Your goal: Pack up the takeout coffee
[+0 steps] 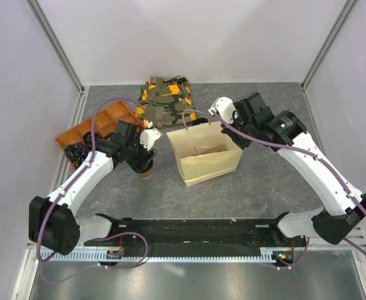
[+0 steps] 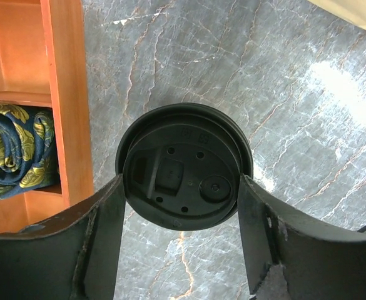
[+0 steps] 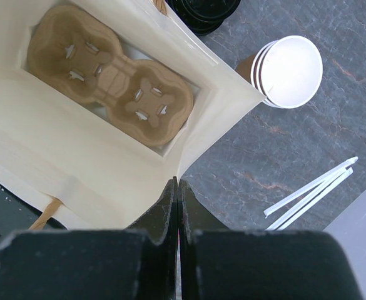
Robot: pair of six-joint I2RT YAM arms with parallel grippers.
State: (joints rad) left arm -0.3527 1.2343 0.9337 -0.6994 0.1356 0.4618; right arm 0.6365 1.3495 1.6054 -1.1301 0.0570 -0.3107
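The takeout coffee [image 2: 184, 167], a cup under a round black lid, sits between the fingers of my left gripper [image 2: 181, 184]; both fingers press the lid's sides. In the top view the cup's brown base [image 1: 147, 172] shows under my left gripper [image 1: 144, 160], left of the paper bag [image 1: 204, 156]. My right gripper [image 3: 177, 182] is shut on the rim of the open cream bag [image 3: 76, 150], at the middle of its right side in the top view [image 1: 216, 113]. A brown cardboard cup carrier [image 3: 111, 78] lies in the bottom of the bag.
An orange compartment tray [image 1: 98, 125] stands left of the cup, holding a blue and yellow rolled cloth [image 2: 14, 150]. A camouflage cloth [image 1: 167, 97] lies at the back. Beside the bag are stacked lidless paper cups [image 3: 289, 70], black lids [image 3: 204, 12] and white straws [image 3: 311, 194].
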